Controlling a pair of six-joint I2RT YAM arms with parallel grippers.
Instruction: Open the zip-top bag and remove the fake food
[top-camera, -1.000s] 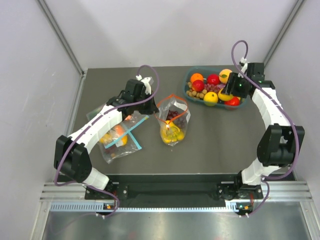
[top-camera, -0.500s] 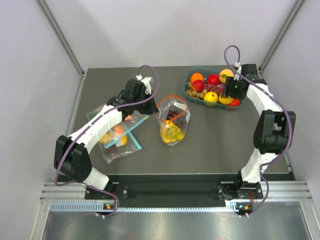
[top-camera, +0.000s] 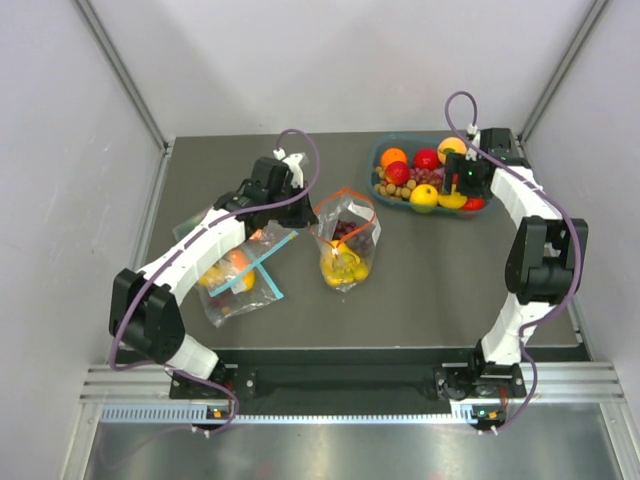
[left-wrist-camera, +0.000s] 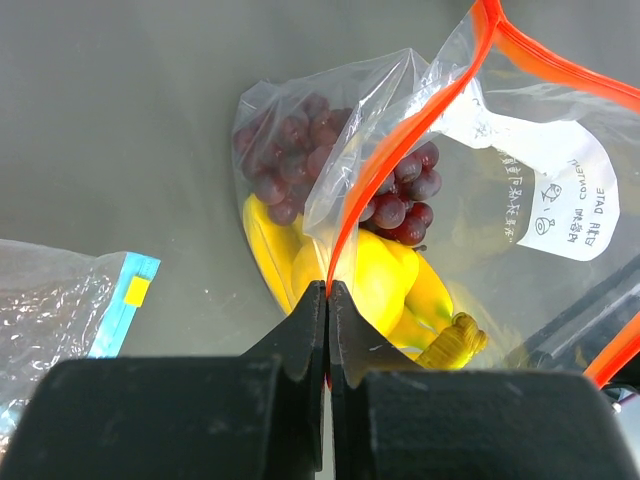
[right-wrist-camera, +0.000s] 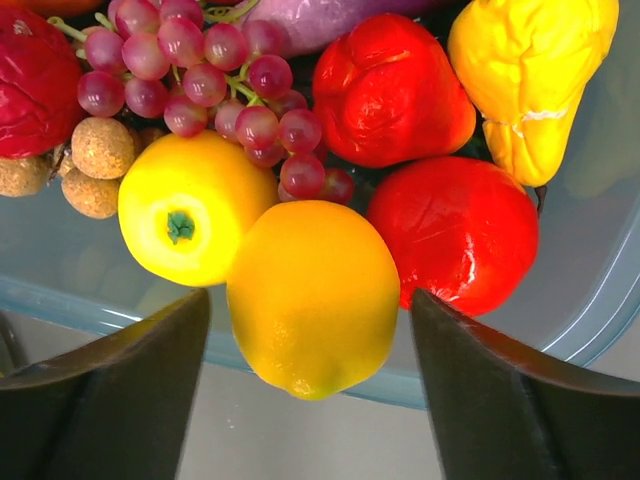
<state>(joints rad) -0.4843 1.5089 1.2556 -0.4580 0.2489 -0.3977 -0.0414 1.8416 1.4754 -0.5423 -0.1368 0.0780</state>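
The bag (top-camera: 346, 238) stands near the middle of the surface (top-camera: 440, 285), mouth up. The left jaws are closed on its red-orange strip (left-wrist-camera: 375, 177), pinching one lip, which we judge is meant to hold the mouth open and steady the bag while food is taken out. Inside lie the grapes (left-wrist-camera: 285, 150) and, below them, the banana (left-wrist-camera: 272, 245). The right jaws stand wide apart at the far right, over a teal bin (right-wrist-camera: 90, 303) of mixed fruit. A lemon (right-wrist-camera: 312, 295) rests in the bin between them, and they touch nothing, so the bin looks like the pick-up place. The smooth yellow lump beside the banana could be more banana or something else; we cannot tell through the crinkled plastic. The left wrist view cuts off the bag's right side, and the print on its label (left-wrist-camera: 560, 190) is mirrored through the plastic. From above, the left arm (top-camera: 200, 245) covers much of a blue-strip bag (top-camera: 235, 290).
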